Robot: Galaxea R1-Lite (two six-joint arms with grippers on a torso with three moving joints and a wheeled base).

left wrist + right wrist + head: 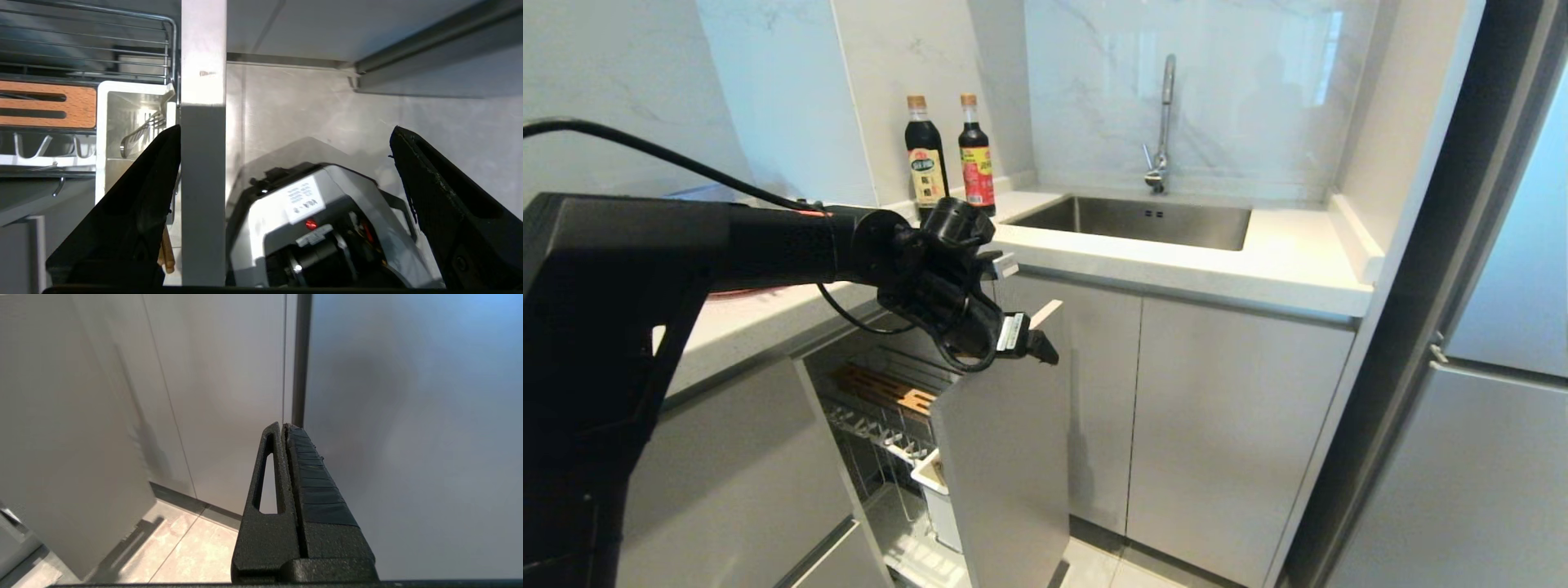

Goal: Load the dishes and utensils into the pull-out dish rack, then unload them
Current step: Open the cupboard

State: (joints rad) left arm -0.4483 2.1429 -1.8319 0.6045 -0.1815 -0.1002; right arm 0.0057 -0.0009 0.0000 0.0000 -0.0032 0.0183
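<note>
Left wrist view: left gripper (286,139) jaws wide, seemingly empty.

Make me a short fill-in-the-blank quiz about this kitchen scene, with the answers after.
1. The left gripper hangs above the rack's front panel with its jaws ____.
2. Two dark ____ stand on the counter.
3. The white tub holds a metal ____.
4. The right gripper is ____.

Answers: open; bottles; fork; shut

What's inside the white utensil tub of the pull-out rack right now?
In the left wrist view, the white utensil tub holds a metal utensil leaning inside. Wooden chopsticks show lower down. The left gripper covers the tub's lower part, so the rest is unseen.
</note>
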